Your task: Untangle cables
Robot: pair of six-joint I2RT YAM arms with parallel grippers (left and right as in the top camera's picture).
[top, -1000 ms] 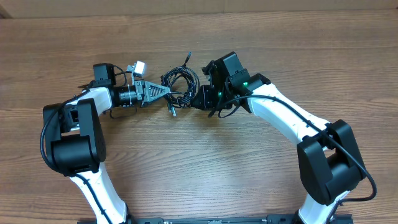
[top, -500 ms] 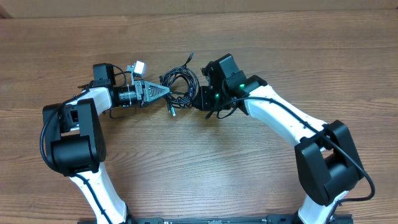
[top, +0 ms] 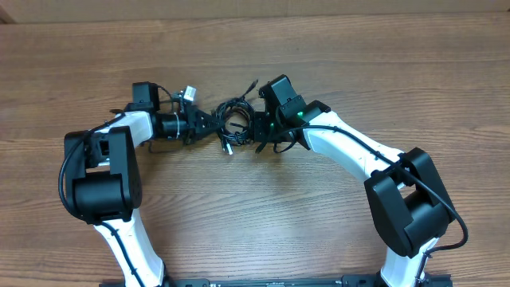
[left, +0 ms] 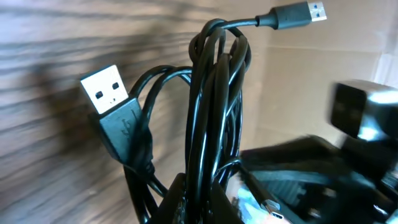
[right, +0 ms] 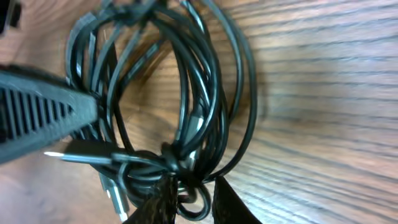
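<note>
two white-and-black robot arms come in from the near edge of the brown wood-grain counter and meet at one bundle of thin black flexible cables with silver plug ends, toward the far middle of the counter. left tool at the bundle's left side, right tool at its right side, cords strung between them. cannot tell from above whether the bundle rests on the wood or hangs just clear of it. overhead: one plug end pokes out toward the far side, another toward the near side. left wrist view: left tool together, clamped on several strands of the cables, which run up from between its fingers as a tight sheaf of loops. one flat silver usb plug on a black moulded grip stands out to the left of the sheaf; a second usb plug juts sideways from its top. right wrist view: right tool nearly together, its two dark fingers pinched on a knotted clump where many loops of the cables cross; the narrow gap between the fingers is filled with cord. a ribbed dark grey finger belonging to the left tool enters from the left edge, its pointed end against the loops on that side.
</note>
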